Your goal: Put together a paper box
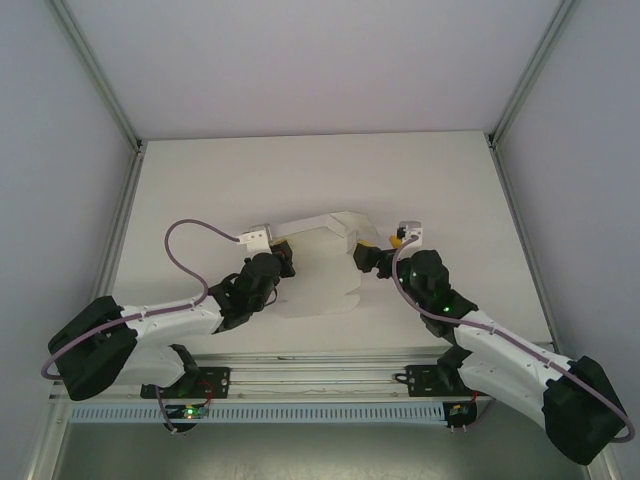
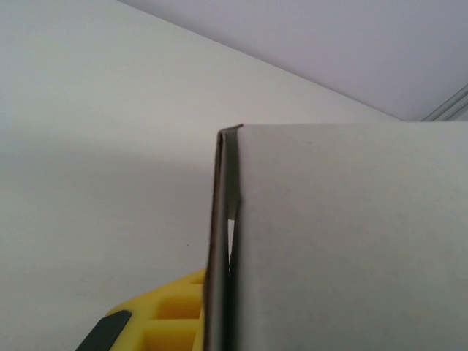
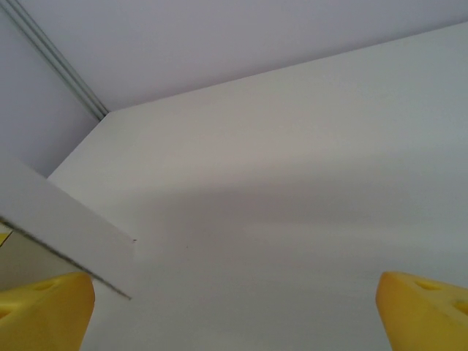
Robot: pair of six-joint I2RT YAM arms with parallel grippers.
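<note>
The paper box (image 1: 318, 282) is a partly folded white card sheet in the middle of the table, with a raised strip along its far side. My left gripper (image 1: 276, 256) is shut on the sheet's left part. In the left wrist view a folded edge (image 2: 221, 241) runs up from one yellow finger (image 2: 172, 314), and a wide panel (image 2: 351, 241) hides the other finger. My right gripper (image 1: 366, 256) stands open at the sheet's right edge. Its yellow fingers (image 3: 44, 314) are spread wide with nothing between them, and a card flap (image 3: 66, 234) reaches in above the left one.
The white table (image 1: 450, 190) is ringed by pale walls with aluminium posts (image 1: 100, 85) at the back corners. The slotted base rail (image 1: 320, 375) runs along the near edge between the arms.
</note>
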